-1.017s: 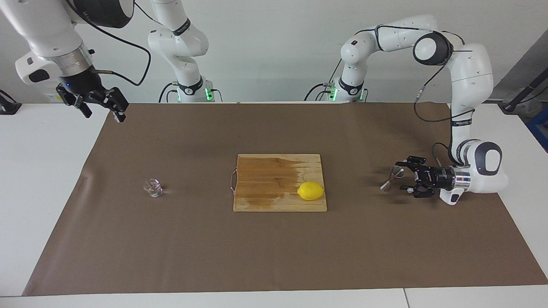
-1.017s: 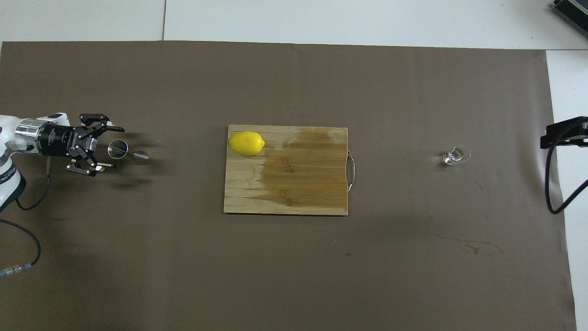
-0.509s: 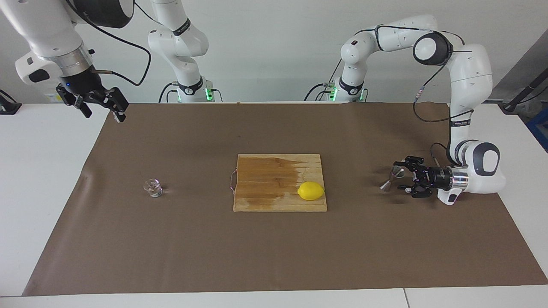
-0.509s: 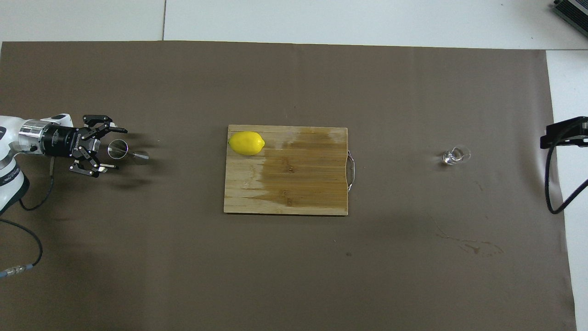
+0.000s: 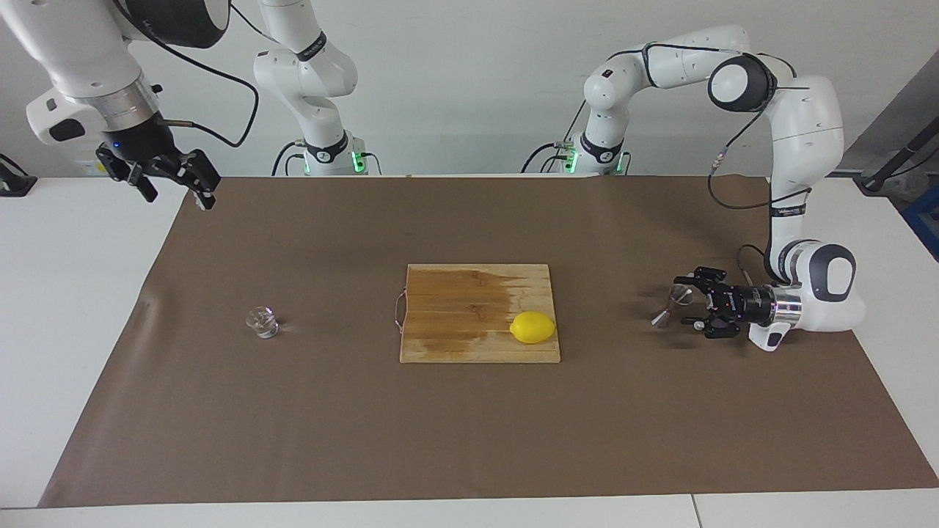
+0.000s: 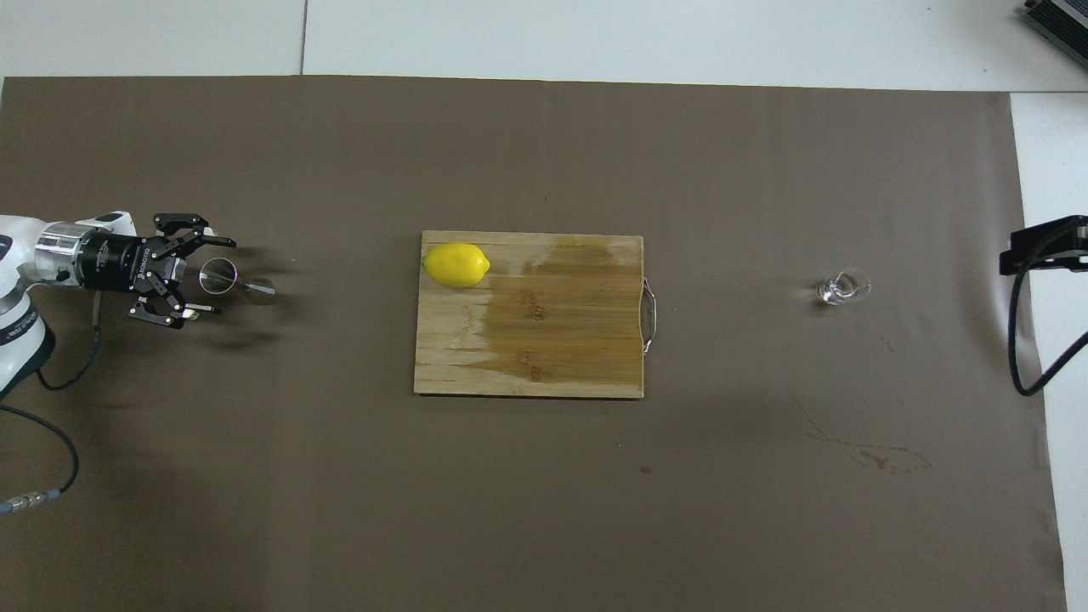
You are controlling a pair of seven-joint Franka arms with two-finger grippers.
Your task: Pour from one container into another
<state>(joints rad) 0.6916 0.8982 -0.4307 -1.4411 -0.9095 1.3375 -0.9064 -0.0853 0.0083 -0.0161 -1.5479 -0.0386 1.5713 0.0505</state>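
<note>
Just beside the left tool's [image 5: 685, 301] spread fingers stands the jigger [image 5: 671, 306].

Right hand [image 6: 1044, 246] mostly cut off by overhead edge (fingers unseen there); tumbler [image 5: 262, 322] contents too small to tell.

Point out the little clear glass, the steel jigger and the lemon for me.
clear glass [image 5: 262, 322], facing view, on its body, standing on the brown mat.
steel jigger [image 5: 670, 306], facing view, on its narrow waist.
lemon [image 6: 456, 264], overhead view, on the middle of its yellow skin, on the cutting board.
</note>
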